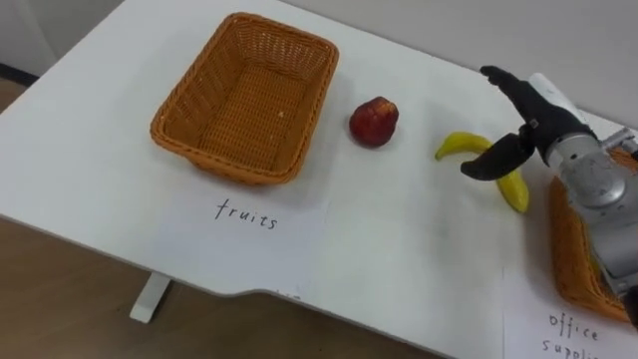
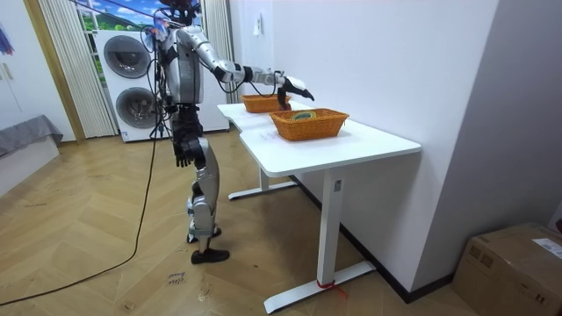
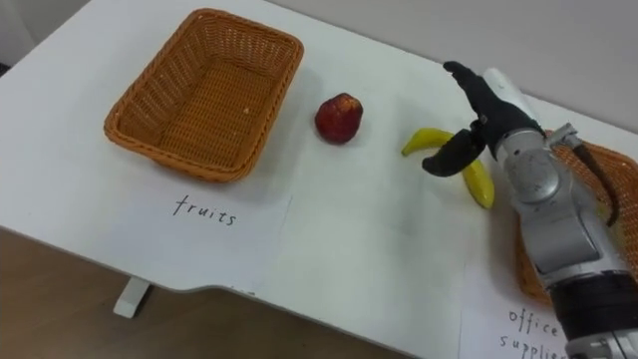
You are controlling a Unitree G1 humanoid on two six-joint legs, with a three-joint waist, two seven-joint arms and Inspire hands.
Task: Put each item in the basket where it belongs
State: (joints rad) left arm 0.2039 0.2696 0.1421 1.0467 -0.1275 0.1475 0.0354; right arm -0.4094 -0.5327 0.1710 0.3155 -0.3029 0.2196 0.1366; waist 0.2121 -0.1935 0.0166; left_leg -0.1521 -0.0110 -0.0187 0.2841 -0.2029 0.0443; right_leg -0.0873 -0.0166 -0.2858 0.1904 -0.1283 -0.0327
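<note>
Sorting has barely begun: the right hand (image 1: 536,125), fingers spread and holding nothing, hovers above the banana (image 1: 459,148). The apple (image 1: 374,121) lies to its left, and the fruits basket (image 1: 249,100) beyond is empty.

Right robot hand (image 3: 490,124) splayed over banana (image 3: 425,140) — apple (image 3: 339,118) near.

Red apple (image 1: 374,122) beside empty fruits basket (image 1: 244,100), yellow banana (image 1: 515,191) near office basket (image 1: 573,259)

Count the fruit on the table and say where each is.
2. The apple lies just right of the fruits basket; the banana lies further right, partly hidden behind the right robot hand. More may be hidden.
</note>
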